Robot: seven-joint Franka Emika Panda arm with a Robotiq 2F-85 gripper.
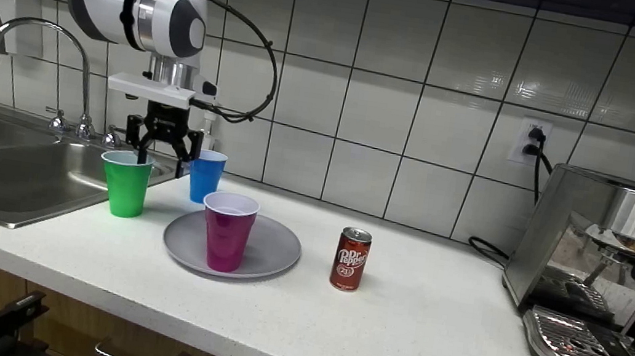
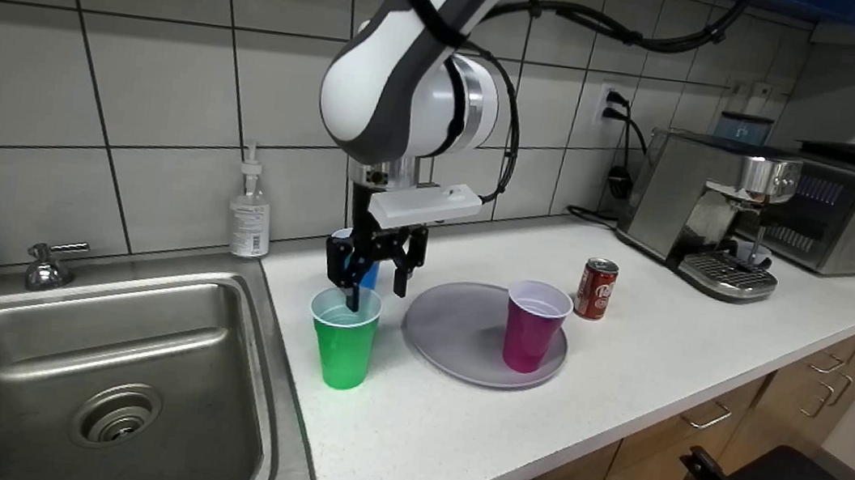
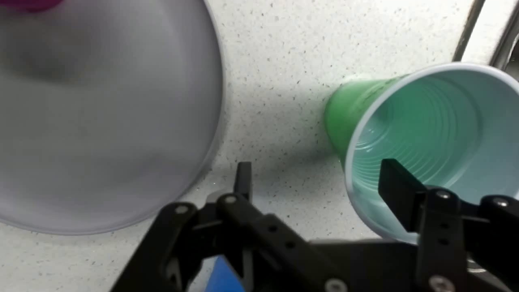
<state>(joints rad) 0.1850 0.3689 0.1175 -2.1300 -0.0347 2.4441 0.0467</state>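
Black two-fingered gripper [image 1: 160, 168]: spread, empty. Tapered green plastic cup [image 1: 125, 187]: upright, below, one wall between the fingers (one over or inside its mouth, the other outside).

White-grey arm [image 1: 104, 8], black cables [image 2: 616, 28], screw-studded black pincer [image 1: 161, 165]

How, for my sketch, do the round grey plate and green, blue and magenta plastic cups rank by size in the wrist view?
Grey plate
Green cup
Blue cup, magenta cup: unsure, only slivers show
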